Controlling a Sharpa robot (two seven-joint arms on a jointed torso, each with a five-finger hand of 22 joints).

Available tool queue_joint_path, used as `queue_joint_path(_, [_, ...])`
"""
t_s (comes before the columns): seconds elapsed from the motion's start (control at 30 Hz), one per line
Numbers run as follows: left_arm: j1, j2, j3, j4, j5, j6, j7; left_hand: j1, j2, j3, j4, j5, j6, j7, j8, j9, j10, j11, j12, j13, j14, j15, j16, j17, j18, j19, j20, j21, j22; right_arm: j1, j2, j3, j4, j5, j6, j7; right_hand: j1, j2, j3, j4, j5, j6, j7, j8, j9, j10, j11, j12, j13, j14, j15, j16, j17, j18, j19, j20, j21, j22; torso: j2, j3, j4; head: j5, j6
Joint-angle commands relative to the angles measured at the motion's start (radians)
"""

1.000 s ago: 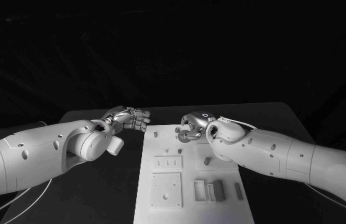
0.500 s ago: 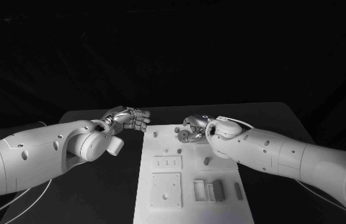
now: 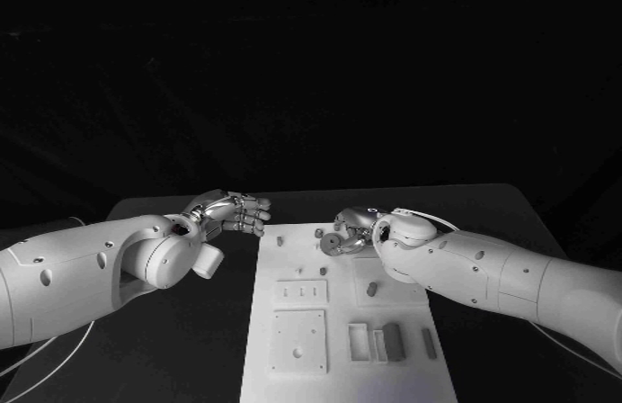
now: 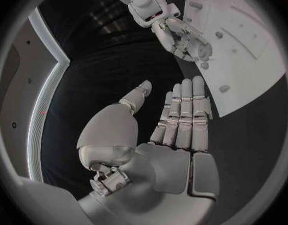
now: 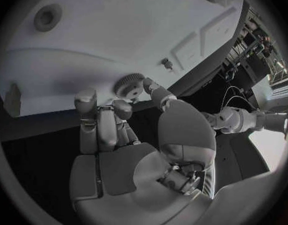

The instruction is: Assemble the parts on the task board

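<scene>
Right hand (image 3: pixel 345 233) low over the far end of the task board (image 3: pixel 340 367), fingers (image 5: pixel 88 101) curled in and pinching a small toothed gear (image 5: pixel 129 84), seen plainly in the right wrist view. Gear held just above the white surface near the board's far edge; touching the plate or not, cannot tell. Same hand (image 4: pixel 181 37) seen from the left wrist view, bent over that end of the board (image 4: pixel 256 50).

Left hand (image 3: pixel 231 212) off the board, beside its far left corner, above the black table (image 3: pixel 194 349). Fingers (image 4: pixel 184 110) straight and laid side by side, thumb standing apart, nothing in the grasp.

On the board, nearer the robot: a small plate with slots (image 3: pixel 301 292), a larger square plate with holes (image 3: pixel 299 341), both on the left half. On the right half, a short peg (image 3: pixel 372 288) in the middle, and at the near end a row of upright rectangular pieces (image 3: pixel 392 341), some pale, some darker. A small peg (image 3: pixel 280 240) near the far left edge and another small part (image 3: pixel 319 234) just beside the right hand. A round hole (image 5: pixel 48 16) and a small stud (image 5: pixel 164 62) visible on the board in the right wrist view.
</scene>
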Motion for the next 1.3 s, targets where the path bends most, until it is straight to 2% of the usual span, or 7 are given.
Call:
queue_joint_path(0.03, [0.001,0.001,0.001,0.002,-0.002,0.004,0.011,-0.004,-0.004,0.001,0.002,-0.003,-0.002,0.005,-0.003,0.002,-0.002,0.003,-0.005,0.001,0.006,0.003,-0.004,0.001,0.02,0.0,-0.008,-0.003,0.002,-0.001,0.002,0.0,-0.001,0.002,0.02,0.011,-0.001,0.02,-0.013,-0.012,0.004,0.016,0.042,0.011,0.002,-0.001,-0.01,0.006,-0.003,0.0,-0.01,0.004,0.001,0.164,-0.01,0.001,0.005,0.019,0.0,0.0007,-0.0003,0.0,-0.001])
queue_joint_path(0.17, [0.001,0.002,0.001,0.002,-0.002,0.004,0.011,-0.004,-0.004,0.001,0.002,-0.003,-0.002,0.005,-0.003,0.002,-0.002,0.003,-0.005,0.001,0.007,0.003,-0.004,0.002,0.02,0.0,-0.007,-0.003,0.002,-0.001,0.006,0.0,-0.004,0.002,0.026,0.012,-0.004,0.034,-0.022,-0.027,0.006,0.028,0.038,0.016,0.002,0.001,-0.013,0.005,-0.007,0.0,-0.014,0.003,-0.001,0.164,-0.01,0.002,0.005,0.018,0.0,0.0008,-0.0004,0.0,-0.001])
queue_joint_path(0.8, [0.001,0.005,0.001,0.001,-0.002,0.004,0.009,-0.004,-0.004,0.001,0.002,-0.003,-0.002,0.005,-0.004,0.003,-0.002,0.003,-0.006,0.002,0.007,0.003,-0.005,0.003,0.02,0.0,-0.008,-0.003,0.002,-0.006,0.025,-0.001,-0.021,-0.012,0.026,0.007,-0.005,0.042,-0.026,-0.04,0.007,0.03,0.037,0.015,-0.001,0.002,-0.015,0.005,-0.009,0.002,-0.015,0.003,0.001,0.164,-0.01,0.002,0.005,0.018,0.0,0.0011,-0.0007,0.002,-0.009])
queue_joint_path(1.03, [0.001,0.006,0.001,0.0,-0.002,0.004,0.009,-0.004,-0.004,0.001,0.002,-0.003,-0.002,0.005,-0.004,0.003,-0.002,0.003,-0.006,0.002,0.007,0.003,-0.005,0.003,0.02,0.0,-0.008,-0.003,0.002,-0.014,0.029,-0.001,-0.032,-0.014,0.016,0.005,0.004,0.084,-0.03,-0.072,0.013,0.053,0.031,0.025,-0.001,0.007,-0.02,0.005,-0.012,0.004,-0.02,0.004,0.003,0.164,-0.009,0.003,0.007,0.019,0.0,0.0007,0.0007,0.002,-0.012])
queue_joint_path(1.2, [0.001,0.005,0.001,0.001,-0.002,0.003,0.008,-0.004,-0.003,0.002,0.002,-0.003,-0.002,0.004,-0.004,0.003,-0.002,0.003,-0.006,0.002,0.007,0.003,-0.006,0.003,0.02,0.0,-0.008,-0.004,0.002,-0.016,0.028,-0.001,-0.032,-0.015,0.014,0.006,0.021,0.141,-0.024,-0.106,0.018,0.102,0.017,0.047,0.003,0.012,-0.034,0.002,-0.017,0.006,-0.033,0.003,0.003,0.164,-0.009,0.004,0.008,0.019,0.001,0.0013,0.0006,0.004,-0.015])
queue_joint_path(1.27, [0.001,0.005,0.001,0.001,-0.002,0.003,0.008,-0.004,-0.003,0.002,0.002,-0.003,-0.002,0.004,-0.004,0.003,-0.002,0.003,-0.006,0.003,0.007,0.003,-0.006,0.003,0.02,0.0,-0.008,-0.004,0.002,-0.016,0.027,-0.001,-0.032,-0.016,0.014,0.007,0.049,0.145,0.018,-0.099,-0.039,0.124,0.009,0.055,0.003,0.015,-0.042,-0.002,-0.019,0.006,-0.041,0.001,0.001,0.164,-0.008,0.006,0.005,0.017,0.001,0.0014,0.0002,0.004,-0.015])
queue_joint_path(1.3, [0.001,0.005,0.001,0.001,-0.003,0.003,0.008,-0.004,-0.004,0.002,0.002,-0.003,-0.002,0.004,-0.004,0.003,-0.002,0.003,-0.006,0.003,0.007,0.003,-0.006,0.003,0.02,0.0,-0.008,-0.004,0.002,-0.016,0.027,-0.001,-0.032,-0.017,0.014,0.007,0.053,0.147,0.03,-0.096,-0.037,0.129,0.007,0.056,0.003,0.016,-0.044,-0.003,-0.02,0.007,-0.042,0.001,0.001,0.164,-0.008,0.007,0.005,0.016,0.0,0.0013,-0.0003,0.005,-0.016])
